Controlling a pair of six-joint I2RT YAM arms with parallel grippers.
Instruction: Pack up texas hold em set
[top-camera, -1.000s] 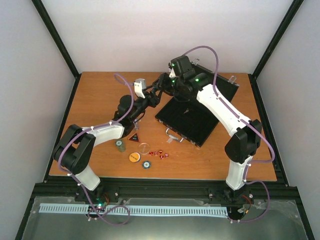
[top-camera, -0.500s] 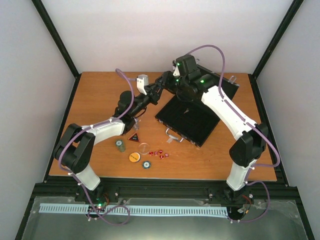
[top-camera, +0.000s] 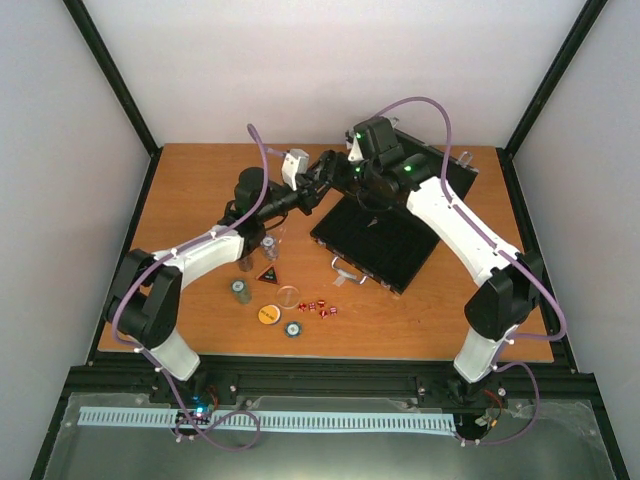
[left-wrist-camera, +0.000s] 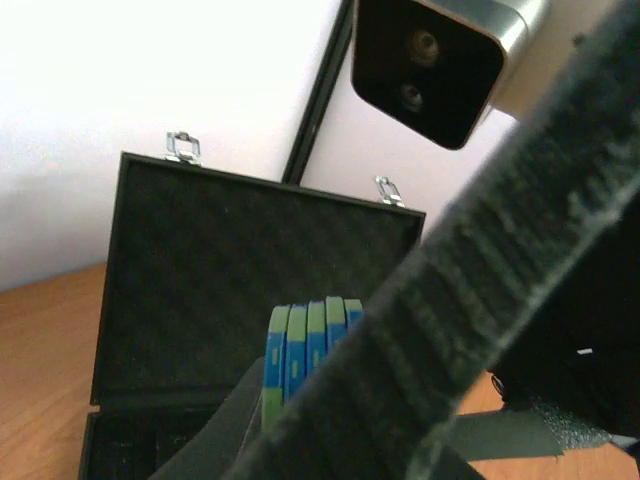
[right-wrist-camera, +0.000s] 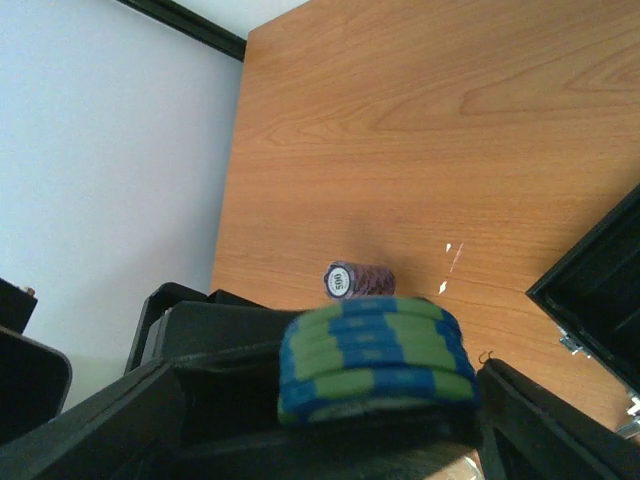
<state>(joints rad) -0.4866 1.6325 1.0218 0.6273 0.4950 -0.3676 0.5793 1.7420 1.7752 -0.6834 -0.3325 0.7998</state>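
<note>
The flat black rectangular case (top-camera: 378, 243) lay open toward 3 o'clock on the counter (top-camera: 200, 190). Its upright lid (left-wrist-camera: 220, 260) was lined with pitted dark foam and tipped with two silver clasps (left-wrist-camera: 181, 147). Above the case's 10 o'clock corner the tips of the two arms were close together.

The left jaws were closed on a stack of blue-and-green striped poker chips (left-wrist-camera: 308, 335), held on edge above the counter, with a ribbed black finger (left-wrist-camera: 500, 270) crossing in front of it. The right jaws stood wide apart, a dark finger (right-wrist-camera: 90, 420) on either side of the same stack, neither clearly pressing it.

On the smooth orange-brown wood at 8 o'clock from the case lay the loose pieces:
- a red-black triangle (top-camera: 268, 276)
- a flat orange disc (top-camera: 268, 314)
- a clear round disc (top-camera: 290, 295)
- small red dice (top-camera: 320, 307)
- a blue-rimmed chip (top-camera: 293, 328)
- a short chip stack (top-camera: 240, 290)

A purple stack (right-wrist-camera: 358, 279) stood upright, its round face reading 500.
</note>
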